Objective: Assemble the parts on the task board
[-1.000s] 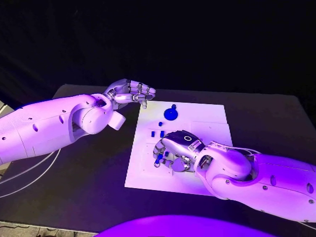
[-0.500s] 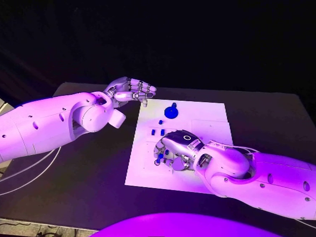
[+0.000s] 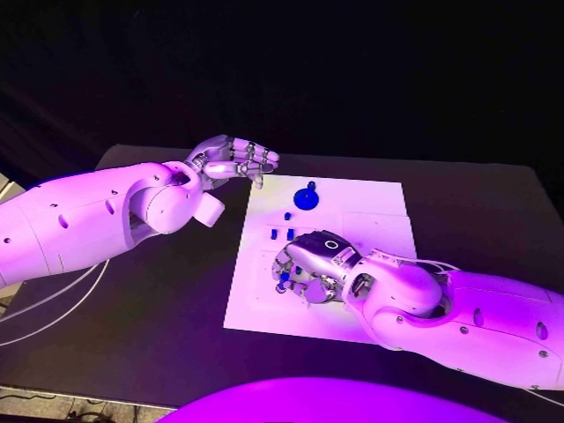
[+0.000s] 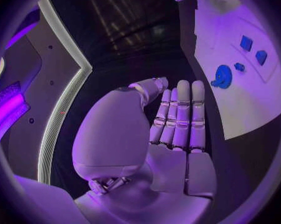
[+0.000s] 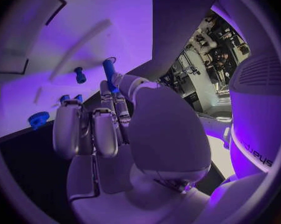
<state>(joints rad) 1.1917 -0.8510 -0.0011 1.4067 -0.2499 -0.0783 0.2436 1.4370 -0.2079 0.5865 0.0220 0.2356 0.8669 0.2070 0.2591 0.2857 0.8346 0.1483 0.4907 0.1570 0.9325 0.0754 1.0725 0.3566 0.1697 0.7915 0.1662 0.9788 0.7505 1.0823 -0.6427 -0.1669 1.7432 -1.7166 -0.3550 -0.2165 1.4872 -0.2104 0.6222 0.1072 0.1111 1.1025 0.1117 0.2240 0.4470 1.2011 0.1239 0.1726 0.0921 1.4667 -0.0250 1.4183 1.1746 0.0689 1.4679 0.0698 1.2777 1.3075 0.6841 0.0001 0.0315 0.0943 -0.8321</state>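
The right hand pinches a blue peg over the board; keep it upright. The left hand hovers, fingers curled, holding nothing.

The head view looks steeply down from above the bench, taking in the whole task board and both arms. The left wrist view sits close behind the left hand, facing along its fingers over the bench, with the board to one side. The right wrist view sits just behind the right hand, very near the board. All 3 views share the board and its blue round part.
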